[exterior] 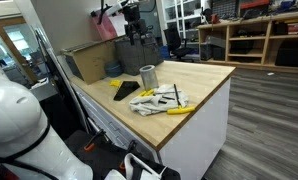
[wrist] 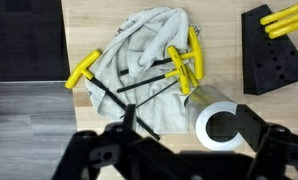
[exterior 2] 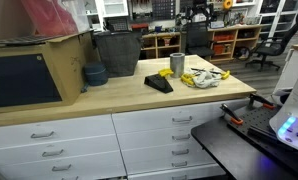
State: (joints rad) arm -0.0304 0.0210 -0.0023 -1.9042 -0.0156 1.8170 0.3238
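In an exterior view, my arm (exterior: 132, 15) hangs above the far end of a wood-topped bench (exterior: 204, 85). Below it a metal cup (exterior: 147, 75) stands upright, just beside a crumpled pale cloth (exterior: 154, 100) with yellow-handled keys (exterior: 177, 109) lying on it. A black tool holder (exterior: 126, 90) lies near the cup, and a cardboard box (exterior: 89, 60) sits behind them.

In an exterior view from in front of the drawers, the cup (exterior 2: 177, 65) stands between the holder (exterior 2: 159, 83) and the cloth (exterior 2: 201, 76), near the bench (exterior 2: 109, 98) edge. A blue bowl (exterior 2: 94, 73) and a dark bin (exterior 2: 117, 52) sit further along, beside the box (exterior 2: 49, 65).

In the wrist view I look straight down. The fingers (wrist: 274, 150) are spread wide apart, holding nothing, dark and blurred along the bottom edge. The cup (wrist: 221, 120) shows its open mouth, touching the cloth (wrist: 149, 45). The keys (wrist: 189, 55) cross on the cloth. The holder (wrist: 274, 60) lies well apart, at the upper right.
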